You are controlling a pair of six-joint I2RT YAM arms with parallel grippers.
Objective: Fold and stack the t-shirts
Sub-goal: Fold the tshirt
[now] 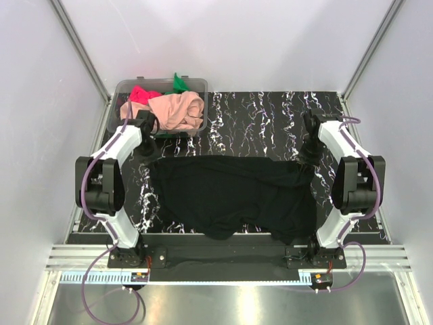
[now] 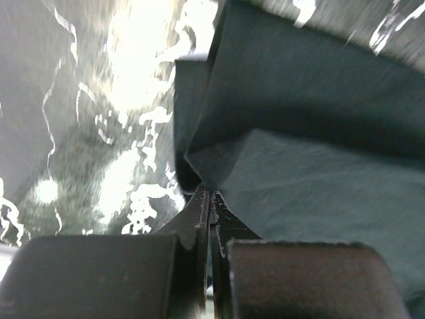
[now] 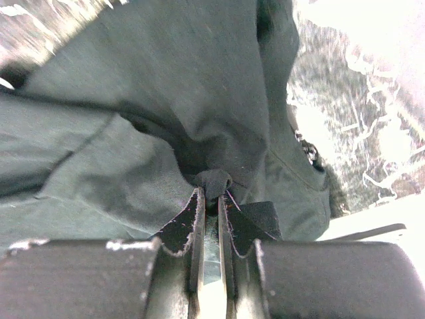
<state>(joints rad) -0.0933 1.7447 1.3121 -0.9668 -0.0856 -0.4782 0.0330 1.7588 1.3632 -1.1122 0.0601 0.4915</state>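
Note:
The large black t-shirt [image 1: 230,193] lies stretched across the marbled table, its far edge pulled taut between both arms. My left gripper [image 1: 147,150] pinches the far left corner. In the left wrist view that gripper [image 2: 210,193] is shut on a thin fold of the dark cloth [image 2: 305,133]. At the far right corner my right gripper [image 1: 308,157] holds the shirt too. The right wrist view shows this gripper [image 3: 214,189] shut on a bunched nub of the fabric [image 3: 166,86]. Peach-pink [image 1: 177,112], pink-red [image 1: 142,95] and green [image 1: 179,83] t-shirts lie heaped in the tub.
A clear plastic tub [image 1: 157,81] stands at the far left of the black marbled table [image 1: 257,122], just behind the left gripper. The shirt's near hem hangs towards the table's front edge. White walls and metal frame posts close in both sides.

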